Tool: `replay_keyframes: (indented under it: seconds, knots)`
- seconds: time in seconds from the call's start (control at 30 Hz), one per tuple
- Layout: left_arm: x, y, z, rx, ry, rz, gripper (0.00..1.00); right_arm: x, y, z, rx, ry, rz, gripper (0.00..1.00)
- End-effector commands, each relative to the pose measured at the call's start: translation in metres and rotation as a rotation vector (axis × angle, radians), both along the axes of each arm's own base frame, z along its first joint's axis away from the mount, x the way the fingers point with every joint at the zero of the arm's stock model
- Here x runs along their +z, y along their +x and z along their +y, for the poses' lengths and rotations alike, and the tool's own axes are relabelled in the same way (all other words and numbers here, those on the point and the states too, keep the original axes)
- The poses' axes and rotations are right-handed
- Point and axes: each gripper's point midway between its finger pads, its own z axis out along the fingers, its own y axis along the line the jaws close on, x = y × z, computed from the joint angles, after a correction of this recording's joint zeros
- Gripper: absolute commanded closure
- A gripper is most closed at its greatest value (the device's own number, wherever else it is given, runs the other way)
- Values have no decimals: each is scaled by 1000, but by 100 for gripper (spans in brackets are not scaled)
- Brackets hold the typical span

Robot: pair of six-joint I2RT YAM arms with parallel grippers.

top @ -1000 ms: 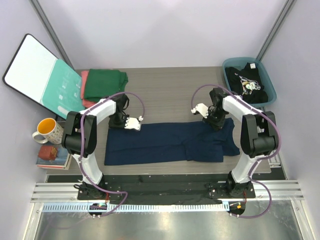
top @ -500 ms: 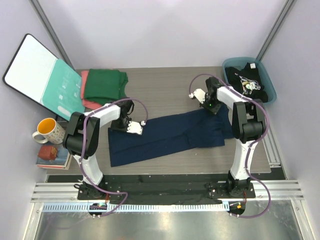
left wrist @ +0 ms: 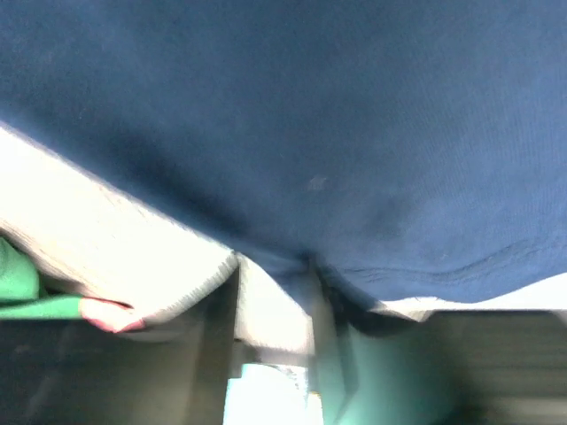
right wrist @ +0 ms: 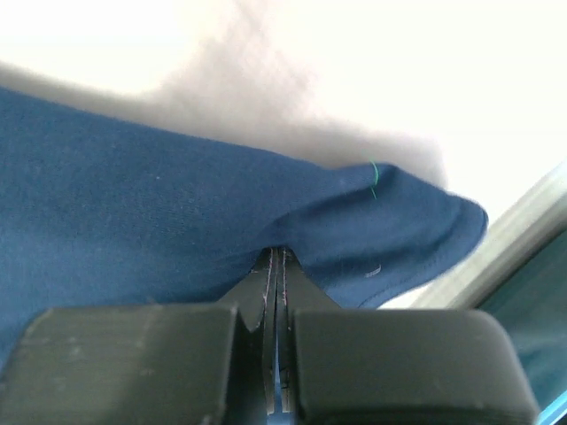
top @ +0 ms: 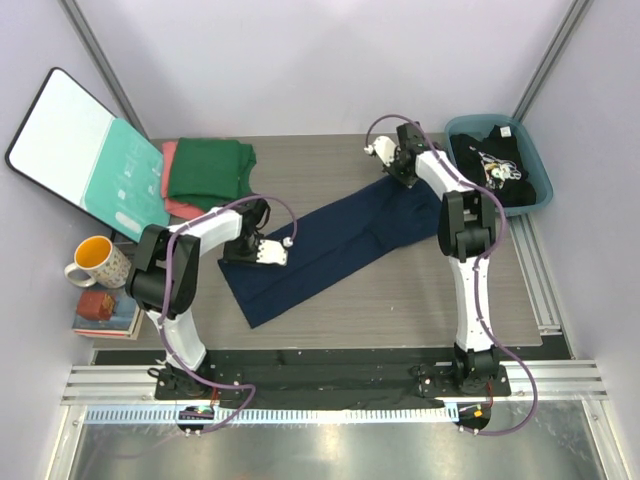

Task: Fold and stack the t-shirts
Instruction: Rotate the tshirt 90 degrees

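Right gripper: jaws are seen fully closed, with a pinch of the navy t-shirt clamped between them at its far corner. Left gripper: the fingers are observed a little apart, with the navy hem bunched at their tips; a firm hold cannot be confirmed. The navy t-shirt is stretched diagonally across the table between the two grippers, one end at each.

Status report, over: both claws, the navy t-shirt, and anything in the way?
Right claw shut on navy t-shirt, far end. Left claw at its left end, grip unclear. Shirt stretched diagonal. Teal bin beside right claw, apart.
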Motion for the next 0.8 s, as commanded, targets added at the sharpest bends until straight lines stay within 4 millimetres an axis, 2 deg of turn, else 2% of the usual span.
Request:
replay_keyframes:
  seconds: [0.0, 0.07, 0.13, 0.17, 0.2, 0.27, 0.37, 0.43, 0.5, 0.57, 0.6, 0.63, 0.67, 0.7, 0.73, 0.77]
  knots:
    - [30, -3, -15, 62, -110, -12, 56, -16, 35, 21, 26, -4, -67, 98]
    - [47, 2, -24, 73, -162, -44, 58, -29, 40, 41, 76, -13, -67, 99]
    - [55, 0, -27, 90, -183, -43, 60, -24, 52, 61, 120, -13, -120, 99]
    - [57, -1, -29, 91, -191, -38, 61, -32, 53, 69, 139, -18, -123, 99]
    - [57, -3, -29, 95, -192, -30, 61, -31, 58, 75, 151, -19, -145, 99]
    - [55, -9, -30, 92, -192, -19, 61, -29, 70, 94, 170, -18, -217, 99]
    - [55, -12, -29, 88, -196, -34, 64, -18, 87, 112, 147, 15, -327, 99]
    - [57, -5, -30, 90, -212, -81, 67, -6, 98, 121, 137, 40, -401, 99]
    - [66, -3, -33, 88, -244, -118, 68, -3, 101, 130, 140, 60, -429, 99]
    - [70, 1, -34, 104, -264, -152, 71, 10, 109, 137, 121, 69, -499, 99]
    - [74, 1, -39, 107, -300, -162, 72, 16, 111, 130, 70, 42, -541, 97]
    - [75, 2, -38, 119, -310, -179, 73, 41, 123, 129, 28, 57, -652, 94]
    - [78, 11, -40, 139, -334, -226, 73, 55, 126, 125, -13, 63, -707, 88]
    - [84, 15, -38, 150, -348, -265, 73, 84, 129, 117, -88, 82, -797, 75]
    - [82, 15, -36, 156, -348, -279, 72, 97, 129, 114, -111, 93, -825, 72]
    - [86, 25, -36, 161, -364, -333, 72, 113, 128, 112, -131, 105, -855, 68]
